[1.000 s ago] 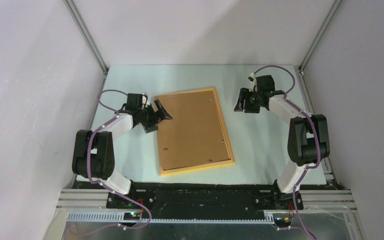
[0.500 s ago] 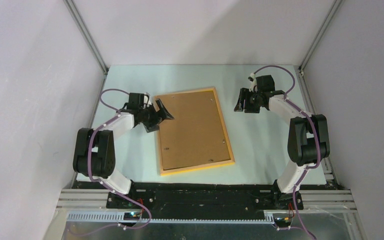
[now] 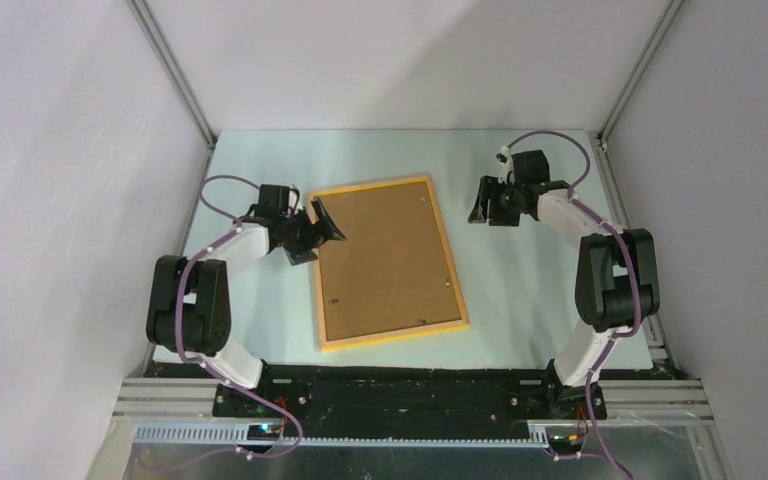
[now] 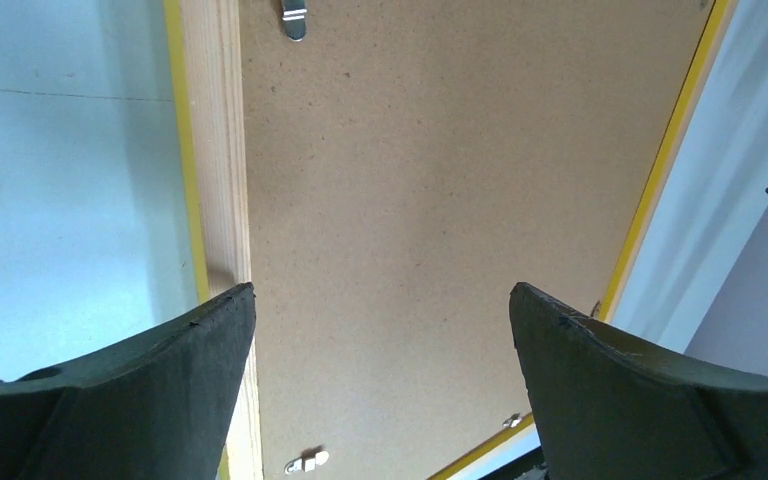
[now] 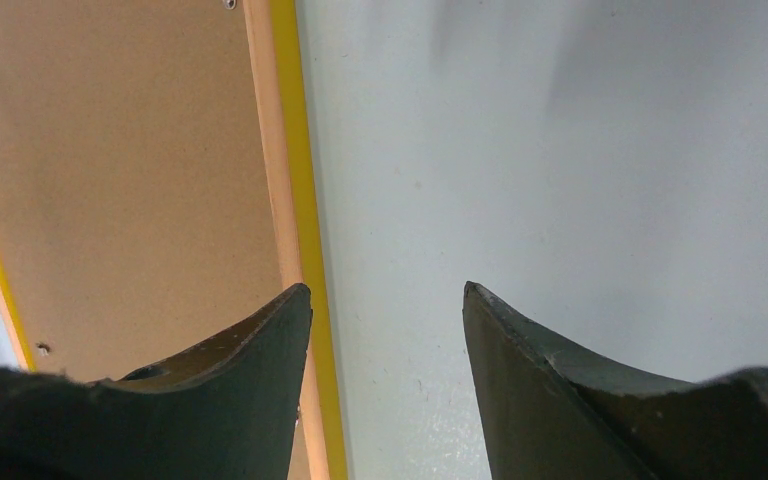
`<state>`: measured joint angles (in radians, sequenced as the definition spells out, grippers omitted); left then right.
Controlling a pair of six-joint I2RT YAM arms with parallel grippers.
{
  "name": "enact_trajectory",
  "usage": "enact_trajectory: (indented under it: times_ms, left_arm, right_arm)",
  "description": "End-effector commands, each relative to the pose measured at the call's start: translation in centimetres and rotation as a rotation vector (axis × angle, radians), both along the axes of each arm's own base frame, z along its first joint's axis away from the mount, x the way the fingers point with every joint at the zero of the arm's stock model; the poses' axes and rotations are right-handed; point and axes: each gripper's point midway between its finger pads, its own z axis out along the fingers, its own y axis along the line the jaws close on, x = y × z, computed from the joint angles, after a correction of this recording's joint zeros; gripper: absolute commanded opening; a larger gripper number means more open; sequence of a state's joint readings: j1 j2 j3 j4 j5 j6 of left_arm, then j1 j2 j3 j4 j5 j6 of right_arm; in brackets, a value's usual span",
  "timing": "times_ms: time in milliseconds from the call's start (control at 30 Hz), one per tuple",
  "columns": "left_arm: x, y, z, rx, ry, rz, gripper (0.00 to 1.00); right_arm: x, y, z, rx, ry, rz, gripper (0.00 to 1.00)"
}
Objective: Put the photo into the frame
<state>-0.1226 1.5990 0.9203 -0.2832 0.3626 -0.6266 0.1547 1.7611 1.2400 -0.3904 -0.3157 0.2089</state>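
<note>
When I look down from above: the frame (image 3: 395,336) lies flat on the counter (image 3: 530,280) between my two arms. It is back side up and a little askew, with its brown backing board (image 3: 385,260) showing inside the yellow rim.
Left hand, from above: my left hand (image 3: 317,236) hangs at the frame's left long side, near the far corner. It is spread as wide as it goes, with nothing in it.
Right hand, from above: my right hand (image 3: 480,203) is near the frame's far right corner, apart from it, over bare counter.
Left wrist view: my two dark fingers (image 4: 130,400) stand far apart. Between them I see the backing board, the frame's pale wooden side at the left, and two small metal clips (image 4: 295,18).
Right wrist view: this hand is partly open and empty. Bare counter shows in the gap, and the frame's yellow edge runs just beside the left finger.
Contact with the frame: none for the right hand; I cannot tell for the left.
</note>
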Motion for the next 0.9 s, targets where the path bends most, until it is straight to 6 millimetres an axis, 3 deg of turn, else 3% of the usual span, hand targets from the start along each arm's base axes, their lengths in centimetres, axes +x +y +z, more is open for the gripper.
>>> enact_trajectory:
  times_ms: [0,367,667,867]
  left_arm:
    - [1.3,0.6,3.3,0.055,-0.124,-0.002,1.0]
    - [1.7,2.4,5.8,0.159,-0.239,0.005,1.0]
    - [3.2,3.7,6.2,0.269,-0.264,-0.056,1.0]
    - [4.4,5.0,5.9,0.358,-0.254,-0.072,1.0]
  right_arm:
    - [0.3,-0.1,1.0,0.004,-0.037,0.002,0.61]
    - [0.5,0.1,1.3,0.005,-0.056,0.016,0.61]
    - [1.6,1.5,1.6,0.009,-0.047,0.095,0.61]
    - [0.1,3.1,0.2,-0.05,-0.009,0.207,0.61]
